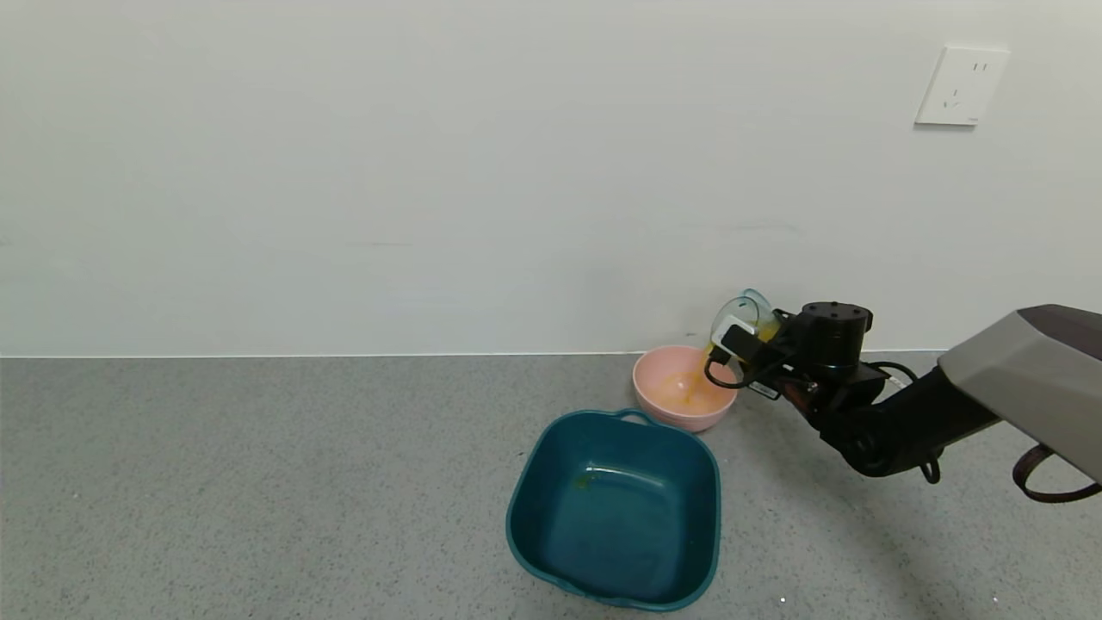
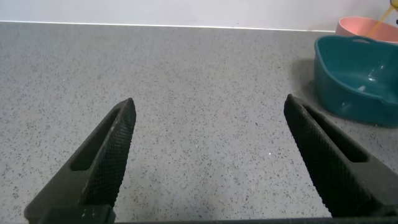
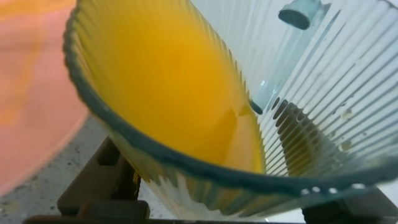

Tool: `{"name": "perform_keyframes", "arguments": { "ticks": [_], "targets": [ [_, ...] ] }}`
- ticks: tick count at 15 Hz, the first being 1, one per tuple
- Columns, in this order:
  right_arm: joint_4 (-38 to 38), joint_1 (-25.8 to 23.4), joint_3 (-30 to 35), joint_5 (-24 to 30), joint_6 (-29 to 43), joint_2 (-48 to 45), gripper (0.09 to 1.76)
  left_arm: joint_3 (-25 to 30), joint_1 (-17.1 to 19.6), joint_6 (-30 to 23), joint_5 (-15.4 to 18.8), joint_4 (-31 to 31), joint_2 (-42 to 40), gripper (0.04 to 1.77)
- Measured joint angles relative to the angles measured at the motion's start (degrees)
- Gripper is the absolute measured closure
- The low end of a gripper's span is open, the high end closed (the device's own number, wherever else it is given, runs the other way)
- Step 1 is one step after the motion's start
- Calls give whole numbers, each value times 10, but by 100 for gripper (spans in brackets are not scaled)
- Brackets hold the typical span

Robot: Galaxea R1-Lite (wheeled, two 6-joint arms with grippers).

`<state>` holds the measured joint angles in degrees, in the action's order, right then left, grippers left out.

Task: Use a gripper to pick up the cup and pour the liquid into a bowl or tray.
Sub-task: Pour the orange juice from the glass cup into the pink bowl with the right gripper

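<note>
Over the pink bowl [image 1: 680, 387], right gripper [image 1: 739, 340] pinches the ribbed cup [image 1: 742, 314] tilted, orange liquid [image 3: 180, 93] streaming out; thick wall looks heavy, rigid, slick when wet, so grip mid-body seems best; left gripper [image 2: 208, 155] idle, jaws spread.

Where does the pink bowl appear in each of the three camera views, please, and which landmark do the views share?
Head view: the pink bowl sits right of centre, near the wall, behind the teal tub, under the tilted cup.
Left wrist view: only its rim shows, at the top right corner, behind the tub.
Right wrist view: a pink blur at the left edge, beyond the cup's rim.
Shared landmark: the orange liquid.
</note>
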<state>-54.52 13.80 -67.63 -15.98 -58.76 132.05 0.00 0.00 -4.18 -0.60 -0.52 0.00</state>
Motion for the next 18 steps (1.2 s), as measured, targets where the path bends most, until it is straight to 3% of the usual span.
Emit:
{"name": "perform_keyframes", "arguments": {
  "ticks": [18],
  "targets": [
    [-3,5,-27,-24,-147,12,48,0,0,0,0,0,0,9]
  ]
}}
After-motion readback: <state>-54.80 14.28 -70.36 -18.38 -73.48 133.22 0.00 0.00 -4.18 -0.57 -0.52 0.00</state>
